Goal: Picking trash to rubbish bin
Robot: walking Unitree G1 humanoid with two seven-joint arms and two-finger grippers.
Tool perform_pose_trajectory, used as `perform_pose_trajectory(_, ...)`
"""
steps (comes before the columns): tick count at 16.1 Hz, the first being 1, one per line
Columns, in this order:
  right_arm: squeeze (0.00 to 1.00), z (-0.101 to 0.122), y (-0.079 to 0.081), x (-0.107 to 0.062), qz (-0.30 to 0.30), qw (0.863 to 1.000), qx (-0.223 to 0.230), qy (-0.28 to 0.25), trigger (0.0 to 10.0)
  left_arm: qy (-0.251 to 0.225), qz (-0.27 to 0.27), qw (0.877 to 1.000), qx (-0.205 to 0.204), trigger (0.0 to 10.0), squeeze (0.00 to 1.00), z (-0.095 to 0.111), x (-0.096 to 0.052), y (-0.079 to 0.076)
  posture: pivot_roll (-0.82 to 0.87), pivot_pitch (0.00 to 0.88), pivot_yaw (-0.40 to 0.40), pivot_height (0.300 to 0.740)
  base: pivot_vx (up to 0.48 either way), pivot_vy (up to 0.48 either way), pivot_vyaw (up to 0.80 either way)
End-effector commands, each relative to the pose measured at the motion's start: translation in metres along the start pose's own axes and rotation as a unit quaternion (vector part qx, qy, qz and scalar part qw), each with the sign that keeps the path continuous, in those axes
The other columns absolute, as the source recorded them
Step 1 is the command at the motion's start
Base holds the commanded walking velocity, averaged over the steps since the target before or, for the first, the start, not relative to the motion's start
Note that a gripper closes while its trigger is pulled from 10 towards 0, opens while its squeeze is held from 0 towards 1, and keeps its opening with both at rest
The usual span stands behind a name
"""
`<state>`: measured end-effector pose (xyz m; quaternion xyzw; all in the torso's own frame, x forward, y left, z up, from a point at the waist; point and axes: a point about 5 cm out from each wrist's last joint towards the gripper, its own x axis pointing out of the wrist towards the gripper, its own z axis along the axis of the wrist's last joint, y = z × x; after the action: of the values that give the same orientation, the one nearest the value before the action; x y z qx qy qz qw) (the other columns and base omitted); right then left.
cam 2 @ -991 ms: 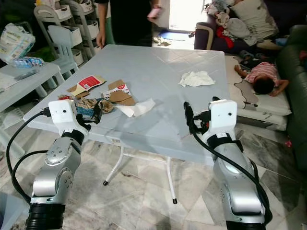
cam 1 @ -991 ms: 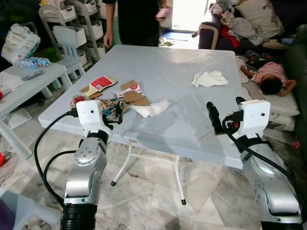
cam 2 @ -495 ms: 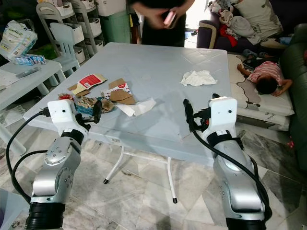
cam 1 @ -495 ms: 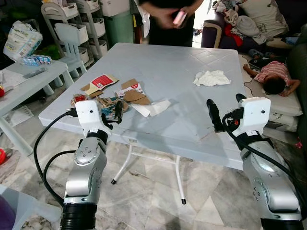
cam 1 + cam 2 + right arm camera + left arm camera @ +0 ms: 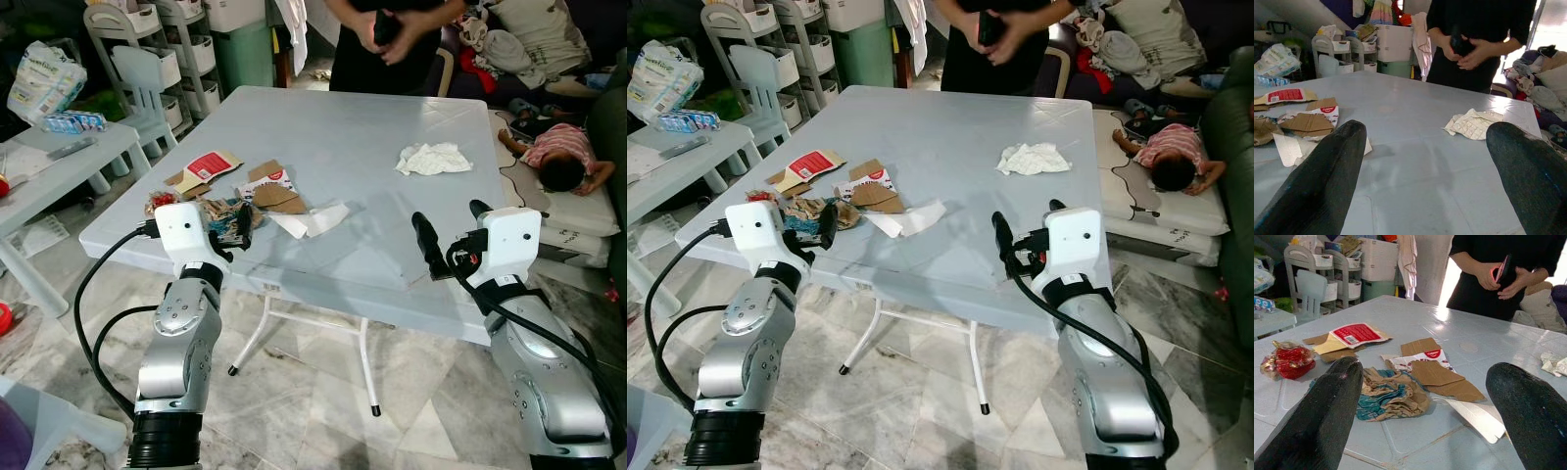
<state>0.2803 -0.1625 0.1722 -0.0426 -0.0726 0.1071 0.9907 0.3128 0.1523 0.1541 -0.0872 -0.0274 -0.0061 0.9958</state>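
Trash lies on the near left part of the pale blue table (image 5: 362,147). It includes a crumpled brown and teal wrapper (image 5: 1388,396), cardboard pieces (image 5: 277,198), a flattened red and white carton (image 5: 208,166), a white paper strip (image 5: 315,220) and a shiny red wrapper (image 5: 1288,361). A crumpled white tissue (image 5: 428,158) rests at the far right. My left gripper (image 5: 233,225) hovers open at the table's near left edge, just short of the crumpled wrapper. My right gripper (image 5: 449,223) is open over the near right edge, holding nothing.
A person in black (image 5: 392,44) stands at the table's far side with a dark phone in both hands. A child (image 5: 558,162) lies on a mattress at the right. A low white table (image 5: 59,166), a small chair (image 5: 137,83), shelves and a green container (image 5: 240,54) stand at the left.
The person has stepped to the middle of the far side and brought both hands together. My right gripper has shifted slightly to the left. The left gripper stays at the wrapper.
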Motion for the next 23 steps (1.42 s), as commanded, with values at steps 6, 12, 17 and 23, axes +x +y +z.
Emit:
perform_pose_trajectory(6, 0.00, 0.002, 0.011, -0.002, 0.030, 1.000, 0.000, -0.006, 10.0, 0.009, 0.026, 0.999, 0.016, 10.0, 0.00, -0.002, 0.000, 0.012, -0.07, 0.012, 0.020, 0.740, 0.000, 0.000, 0.53)
perform_pose_trajectory(12, 0.00, 0.002, 0.010, -0.003, 0.028, 1.000, 0.006, -0.007, 10.0, 0.014, 0.032, 0.999, 0.018, 10.0, 0.00, -0.003, 0.002, 0.017, -0.07, 0.015, 0.023, 0.740, 0.000, 0.000, 0.23)
perform_pose_trajectory(17, 0.00, 0.003, 0.013, -0.004, 0.033, 0.999, 0.007, -0.009, 10.0, 0.010, 0.034, 0.999, 0.021, 10.0, 0.00, -0.001, 0.006, 0.020, -0.07, 0.016, 0.027, 0.740, 0.000, 0.000, 0.00)
perform_pose_trajectory(23, 0.00, 0.007, 0.016, -0.009, 0.049, 0.999, 0.008, -0.010, 10.0, 0.037, 0.021, 0.999, 0.011, 10.0, 0.00, -0.013, 0.020, 0.020, -0.11, 0.037, 0.027, 0.740, 0.000, 0.000, 0.00)
